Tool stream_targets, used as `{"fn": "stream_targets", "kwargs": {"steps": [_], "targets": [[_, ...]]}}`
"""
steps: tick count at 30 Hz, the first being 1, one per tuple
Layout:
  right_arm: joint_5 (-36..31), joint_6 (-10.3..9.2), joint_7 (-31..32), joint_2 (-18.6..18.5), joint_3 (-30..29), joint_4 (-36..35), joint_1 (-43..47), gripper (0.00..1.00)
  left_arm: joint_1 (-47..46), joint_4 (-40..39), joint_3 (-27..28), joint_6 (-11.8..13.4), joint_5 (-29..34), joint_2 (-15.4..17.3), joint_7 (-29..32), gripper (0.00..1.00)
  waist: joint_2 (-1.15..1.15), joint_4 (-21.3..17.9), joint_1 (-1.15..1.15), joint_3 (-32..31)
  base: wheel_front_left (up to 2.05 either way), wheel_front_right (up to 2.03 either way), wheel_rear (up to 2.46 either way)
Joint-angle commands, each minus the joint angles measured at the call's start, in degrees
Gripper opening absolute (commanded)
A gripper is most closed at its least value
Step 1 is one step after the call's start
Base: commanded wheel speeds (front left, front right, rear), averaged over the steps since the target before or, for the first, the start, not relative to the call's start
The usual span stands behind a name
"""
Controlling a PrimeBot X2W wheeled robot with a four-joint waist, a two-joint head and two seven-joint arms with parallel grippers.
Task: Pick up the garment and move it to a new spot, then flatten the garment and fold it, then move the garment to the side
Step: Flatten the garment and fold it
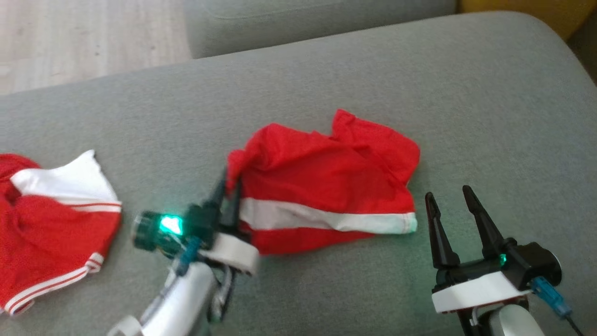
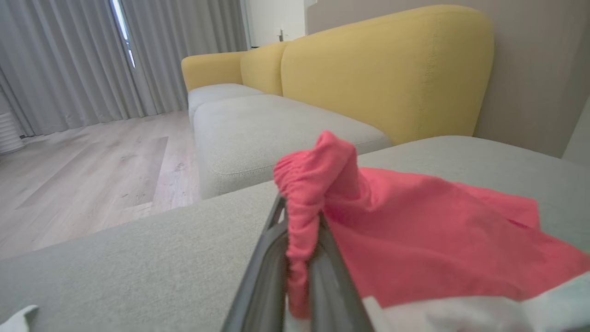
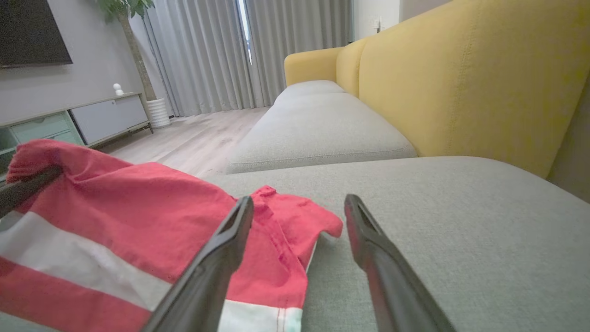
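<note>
The red garment [image 1: 326,186] with 1 white band lies rumpled mid-way across the grey sofa cushion [image 1: 326,79], its gathered left corner clamped in the left gripper [image 1: 231,186], while the right gripper [image 1: 447,192] sits spread wide just beside its right edge, holding nothing

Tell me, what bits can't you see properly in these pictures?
- Head view: the second garment is cut off by the left edge.
- Head view: the left gripper is blurred, and its fingertips are buried in the red garment it pinches.
- Left wrist view: a white scrap is cut off by the bottom corner; I cannot tell what it is.
- Head view: the arm behind the open right gripper runs off the bottom edge.
</note>
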Motion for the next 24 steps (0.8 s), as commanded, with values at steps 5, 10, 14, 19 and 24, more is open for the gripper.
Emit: {"fn": "stream_targets", "kwargs": {"steps": [5, 10, 14, 19, 24], "targets": [[0.7, 0.43, -0.6, -0.3, 2.2, -1.1, -1.1, 1.00, 2.2, -2.9, -5.5, -5.3, -0.5, -2.9, 0.6, 0.00, 0.00, 0.6, 0.01, 0.1, 0.00, 0.00, 0.00], [0.8, 0.43, -0.6, -0.3, 2.1, -0.6, -1.3, 1.00, 3.6, -1.1, -12.2, -12.6, -3.9, -5.0, 2.6, 1.00, 0.00, 0.2, 0.01, 0.1, 0.00, 0.00, 0.00], [0.7, 0.43, -0.6, -0.3, 2.1, 0.2, -1.1, 1.00, 3.3, -2.0, -15.1, -15.2, -5.5, -5.3, 3.1, 1.00, 0.00, 0.5, 0.01, -0.4, 0.00, 0.00, 0.00], [1.2, 0.43, -0.6, -0.3, 2.6, 0.8, -0.3, 1.00, 2.5, -5.4, -16.4, -15.7, -4.6, -3.2, 4.3, 1.00, 0.00, 1.3, 0.01, -1.5, 0.00, 0.00, 0.00], [1.2, 0.43, -0.6, -0.3, 2.8, 1.0, 0.0, 1.00, 2.2, -10.7, -16.7, -13.9, -1.6, 2.7, 7.7, 1.00, 0.00, 1.8, 0.01, -2.3, 0.00, 0.00, 0.00]]}}
